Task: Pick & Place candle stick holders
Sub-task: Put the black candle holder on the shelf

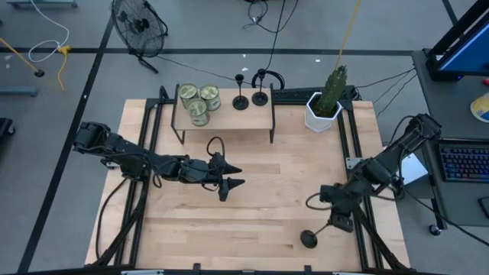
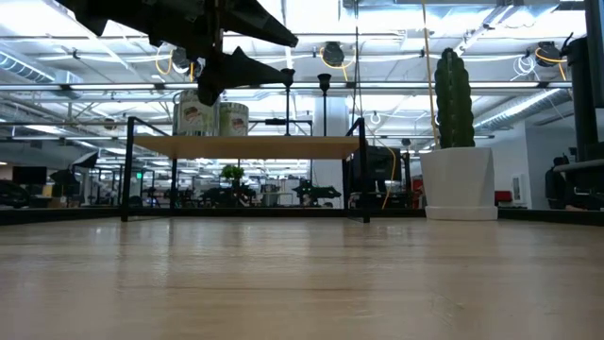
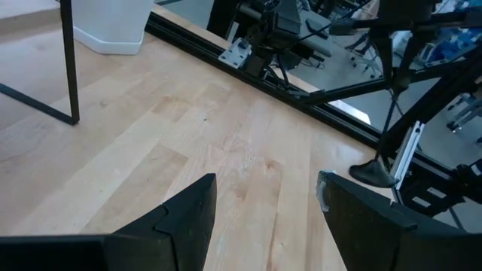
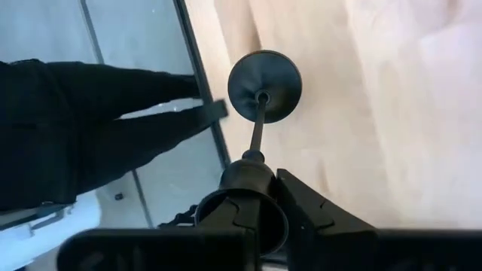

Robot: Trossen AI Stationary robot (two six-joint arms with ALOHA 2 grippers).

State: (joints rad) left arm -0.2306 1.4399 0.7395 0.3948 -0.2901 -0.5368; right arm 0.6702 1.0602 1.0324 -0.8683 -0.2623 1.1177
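Observation:
Two black candle stick holders (image 1: 241,99) (image 1: 260,95) stand on their round bases on the small wooden shelf (image 1: 229,122) at the table's far side, beside three greenish jars (image 1: 199,101). A third black holder (image 1: 308,238) is near the table's front right edge, and my right gripper (image 1: 334,223) is shut on it. It also shows in the right wrist view (image 4: 263,86) and the left wrist view (image 3: 374,173). My left gripper (image 1: 235,176) is open and empty above the table's middle, in front of the shelf. It also shows in the left wrist view (image 3: 267,196) and the low view (image 2: 283,55). My right gripper pinches the holder's cup top (image 4: 252,172), at the upper end of the stem, between its two fingers (image 4: 309,207). The fingers come slanting down from above and from the table's right, along the stem. The holder is tilted below them, its round base (image 4: 263,86) lowest. The base hangs clear of the table.
A cactus in a white pot (image 1: 324,107) stands at the far right, next to the shelf. Black rails (image 1: 353,137) run along the table's sides. Bare wood lies between the shelf and the near edge.

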